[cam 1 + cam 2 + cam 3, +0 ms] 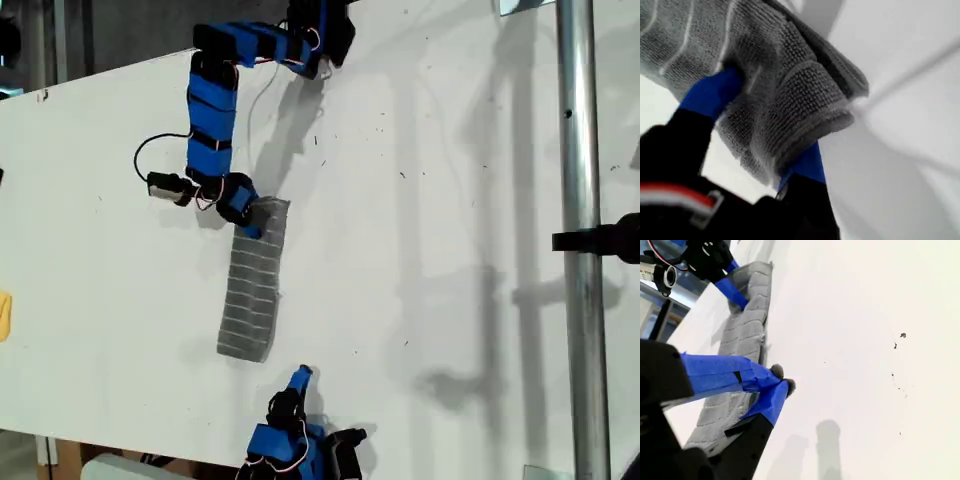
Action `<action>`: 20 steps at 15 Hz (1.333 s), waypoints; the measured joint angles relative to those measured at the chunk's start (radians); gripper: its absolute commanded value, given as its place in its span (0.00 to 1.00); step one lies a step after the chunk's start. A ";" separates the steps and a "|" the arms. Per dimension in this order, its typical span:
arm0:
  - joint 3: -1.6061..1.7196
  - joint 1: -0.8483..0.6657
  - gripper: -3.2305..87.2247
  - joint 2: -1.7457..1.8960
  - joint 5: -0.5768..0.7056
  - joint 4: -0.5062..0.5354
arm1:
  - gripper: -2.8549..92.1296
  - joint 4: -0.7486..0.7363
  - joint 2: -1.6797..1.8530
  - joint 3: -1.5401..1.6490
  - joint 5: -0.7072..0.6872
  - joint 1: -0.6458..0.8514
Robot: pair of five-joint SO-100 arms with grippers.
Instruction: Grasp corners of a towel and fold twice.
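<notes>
- While the second hand (301, 377) hangs over the white table (450, 250) at the exterior view's lower edge, its blue fingers (771, 401) are pressed together on nothing, just clear of the towel's near end.
- The grey striped towel (255, 283) lies folded into a narrow strip on the table.
- At the strip's far end, the first hand (250, 228) pinches a bunched corner (805, 110).

Lighting was bright and even on the white table (450, 250), with soft grey shadows cast across it; the first wrist view was blurred throughout.
</notes>
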 measured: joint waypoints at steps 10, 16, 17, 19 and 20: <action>0.086 0.000 0.01 0.000 0.038 -0.077 | 0.03 0.781 1.232 0.520 0.040 -0.123; 0.138 -0.003 0.16 0.002 -0.084 -0.063 | 0.23 0.244 0.655 0.255 0.037 -0.117; 0.140 -0.015 0.16 0.003 -0.161 -0.029 | 0.24 0.262 0.695 0.230 0.034 -0.095; 0.141 -0.015 0.16 0.003 -0.227 -0.018 | 0.17 0.325 0.807 0.253 0.017 -0.008; 0.141 -0.017 0.16 0.003 -0.245 -0.018 | 0.09 0.334 0.899 0.324 0.011 0.006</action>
